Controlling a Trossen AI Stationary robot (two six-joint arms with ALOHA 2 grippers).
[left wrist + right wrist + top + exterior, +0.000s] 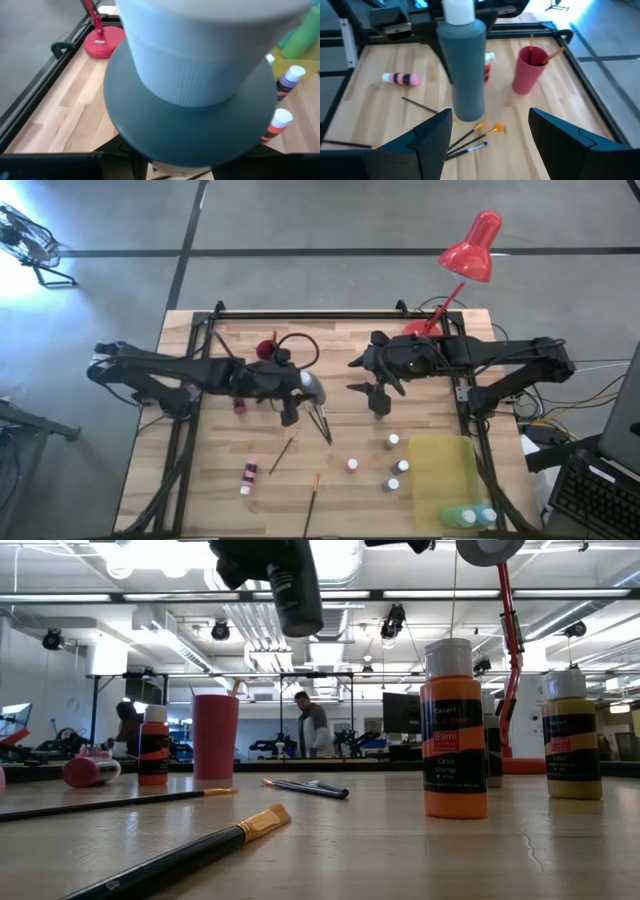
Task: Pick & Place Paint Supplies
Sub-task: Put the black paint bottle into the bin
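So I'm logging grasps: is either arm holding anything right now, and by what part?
The left gripper holds a grey bottle by its body, lifted off the table. The right gripper holds nothing, jaws open.

Desk (210,480): pale wooden planks with a black frame along the edges.
Lamp base (418,330): red, at 1 o'clock.
Cup (266,348): red, brushes inside, at 11 o'clock.
Yellow tray (445,470): at 4 o'clock, green and blue bottles on it.
Small bottles (393,441): white-capped, beside the tray.
Pink bottle (248,477): lying flat at 7 o'clock.
Paintbrushes (311,502): loose, toward 6 o'clock.
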